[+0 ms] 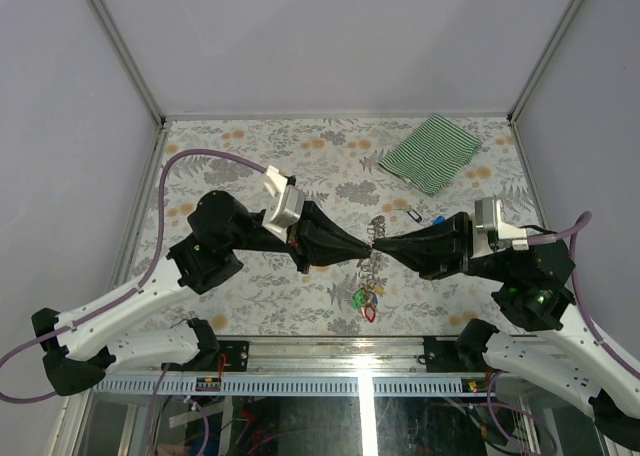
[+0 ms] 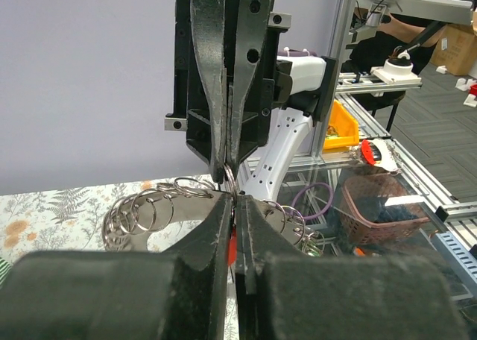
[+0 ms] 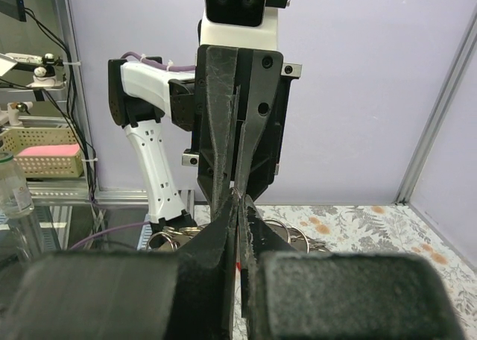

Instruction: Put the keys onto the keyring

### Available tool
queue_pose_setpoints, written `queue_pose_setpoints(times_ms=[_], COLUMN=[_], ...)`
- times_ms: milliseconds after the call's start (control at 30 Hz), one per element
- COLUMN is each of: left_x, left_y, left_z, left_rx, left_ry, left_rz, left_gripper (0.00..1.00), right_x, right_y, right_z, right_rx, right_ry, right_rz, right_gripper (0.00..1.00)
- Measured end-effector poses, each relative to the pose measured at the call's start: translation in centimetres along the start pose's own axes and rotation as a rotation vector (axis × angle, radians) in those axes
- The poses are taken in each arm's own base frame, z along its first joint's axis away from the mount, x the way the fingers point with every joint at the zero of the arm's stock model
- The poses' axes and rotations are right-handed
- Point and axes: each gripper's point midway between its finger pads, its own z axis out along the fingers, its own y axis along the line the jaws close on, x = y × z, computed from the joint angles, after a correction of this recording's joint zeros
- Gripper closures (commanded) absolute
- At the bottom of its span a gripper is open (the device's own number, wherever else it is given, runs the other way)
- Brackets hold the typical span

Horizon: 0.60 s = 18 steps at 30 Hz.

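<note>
I clamp my left gripper [image 1: 364, 244] and right gripper [image 1: 379, 244] tip-to-tip on the keyring [image 2: 130, 215], holding it lifted so its keys [image 1: 368, 298] dangle clear.

keyring [image 1: 374, 234] over table [image 1: 250, 156] centre, keys [image 1: 367, 298] just nearer, cloth [image 1: 430, 152] back-right

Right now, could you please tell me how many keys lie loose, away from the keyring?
2: a dark-tagged key and a blue-tagged key, side by side, just nearer the robot than the striped cloth; others may be hidden.
</note>
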Motion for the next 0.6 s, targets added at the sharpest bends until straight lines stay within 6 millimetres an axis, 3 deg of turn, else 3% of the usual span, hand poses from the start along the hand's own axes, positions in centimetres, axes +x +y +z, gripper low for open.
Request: queue_pose_setpoints(times_ms=[67, 233, 600], left_x=[0.0, 0.8, 1.9], left_y=[-0.1, 0.1, 1.4], left_z=[0.0, 0.0, -0.9], left_rx=[0.003, -0.011, -0.071], left_ry=[0.001, 0.067, 0.366], left_rz=[-0.002, -0.027, -0.05], left_gripper=[1.0, 1.0, 1.0], right_x=[0.1, 0.9, 0.3], right_y=[0.0, -0.3, 0.3], right_z=[0.0, -0.5, -2.9], right_rx=[0.001, 0.024, 0.056], right_ry=[0.003, 0.045, 0.185], right_rz=[-0.005, -0.022, -0.079], right_gripper=[0.96, 0.76, 0.67])
